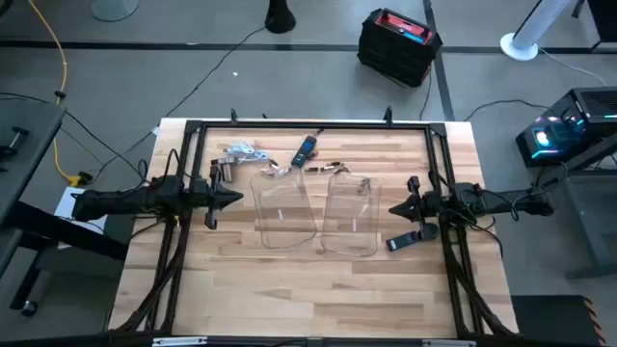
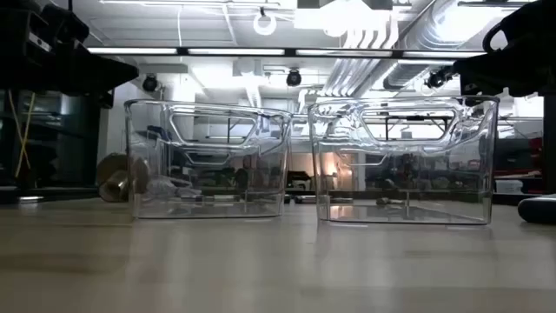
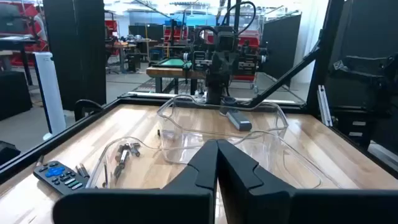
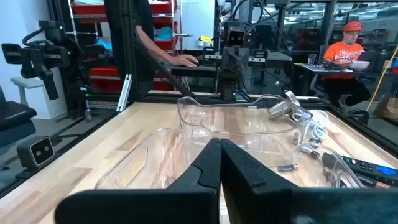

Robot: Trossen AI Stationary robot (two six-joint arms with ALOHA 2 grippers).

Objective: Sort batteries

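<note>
Clear plastic trays, left tray (image 1: 285, 210) and right tray (image 1: 351, 214), sit side by side mid-tabletop (image 1: 318, 289) in the high view, flanked by the left gripper (image 1: 235, 198) and right gripper (image 1: 394, 208), fingers pressed together. Right wrist view: small batteries (image 4: 286, 167) lie on the wood beside a tray, near a remote (image 4: 364, 167).
</note>
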